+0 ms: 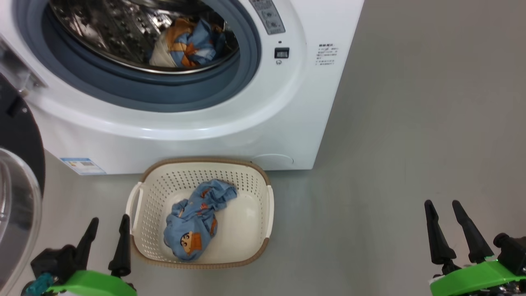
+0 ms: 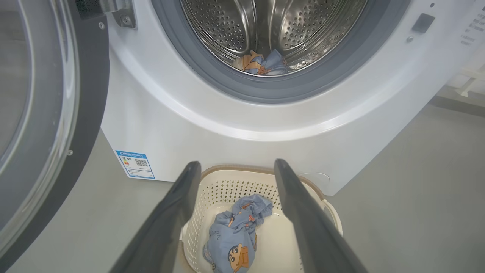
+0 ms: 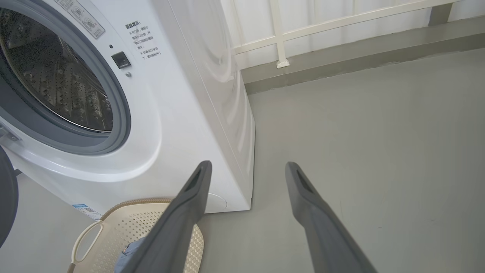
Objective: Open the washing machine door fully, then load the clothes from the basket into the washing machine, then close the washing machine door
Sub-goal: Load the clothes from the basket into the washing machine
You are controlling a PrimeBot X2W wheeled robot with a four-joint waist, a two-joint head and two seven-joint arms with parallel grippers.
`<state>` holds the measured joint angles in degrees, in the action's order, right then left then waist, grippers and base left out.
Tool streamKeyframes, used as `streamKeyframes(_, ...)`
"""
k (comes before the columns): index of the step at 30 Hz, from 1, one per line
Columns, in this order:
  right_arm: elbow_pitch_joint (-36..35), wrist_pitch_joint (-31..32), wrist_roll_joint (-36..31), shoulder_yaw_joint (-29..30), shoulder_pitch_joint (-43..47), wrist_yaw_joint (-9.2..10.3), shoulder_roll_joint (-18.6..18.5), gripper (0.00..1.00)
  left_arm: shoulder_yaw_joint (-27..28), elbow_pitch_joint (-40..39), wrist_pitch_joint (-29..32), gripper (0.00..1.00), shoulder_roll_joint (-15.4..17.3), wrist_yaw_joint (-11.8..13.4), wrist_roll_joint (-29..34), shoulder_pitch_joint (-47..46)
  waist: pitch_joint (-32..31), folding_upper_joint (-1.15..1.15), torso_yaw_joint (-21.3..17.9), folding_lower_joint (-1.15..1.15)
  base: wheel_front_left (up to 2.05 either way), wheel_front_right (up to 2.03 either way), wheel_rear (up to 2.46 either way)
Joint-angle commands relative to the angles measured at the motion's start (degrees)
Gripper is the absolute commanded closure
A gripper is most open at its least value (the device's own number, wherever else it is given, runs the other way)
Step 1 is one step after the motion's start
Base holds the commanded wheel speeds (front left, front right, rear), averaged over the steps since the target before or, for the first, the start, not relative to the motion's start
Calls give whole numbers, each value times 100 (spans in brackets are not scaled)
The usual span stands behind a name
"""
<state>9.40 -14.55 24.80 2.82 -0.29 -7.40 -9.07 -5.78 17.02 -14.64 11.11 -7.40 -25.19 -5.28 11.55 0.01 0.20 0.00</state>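
While left hand (image 1: 110, 218) gapes, clothes (image 1: 193, 224) lie seemingly near.

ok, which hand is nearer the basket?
Left. The left hand is open, right beside the left handle of the basket. The right hand, also open, is far off to the basket's right, over the floor.

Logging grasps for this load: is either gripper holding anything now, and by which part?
Nothing is held. The left gripper and right gripper are open and empty; the blue garment lies in the basket.
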Motion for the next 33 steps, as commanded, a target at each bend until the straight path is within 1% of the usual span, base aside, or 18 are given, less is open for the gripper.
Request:
streamKeyframes(1, -155, -45, -55, -137, -180, -9, -49, 0, 109, 28, -36, 0, 201, -9, -59, -303, 234, -1, -71, 0, 0, 0, 0)
streamKeyframes(13, -283, -45, -143, -166, -647, -9, 96, 0, -720, 1140, -36, 0, 503, -9, -444, -1428, 1096, -1, -275, 0, 0, 0, 0)
streamKeyframes(25, -424, -45, -276, -335, -1103, -9, 225, 0, -1821, 2333, -36, 0, 844, -9, -975, -2652, 2059, -1, -459, 0, 0, 0, 0)
streamKeyframes(33, -543, -45, -325, -493, -1273, -9, 301, 0, -2557, 3018, -36, 0, 1040, -9, -1355, -3300, 2532, -1, -619, 0, 0, 0, 0)
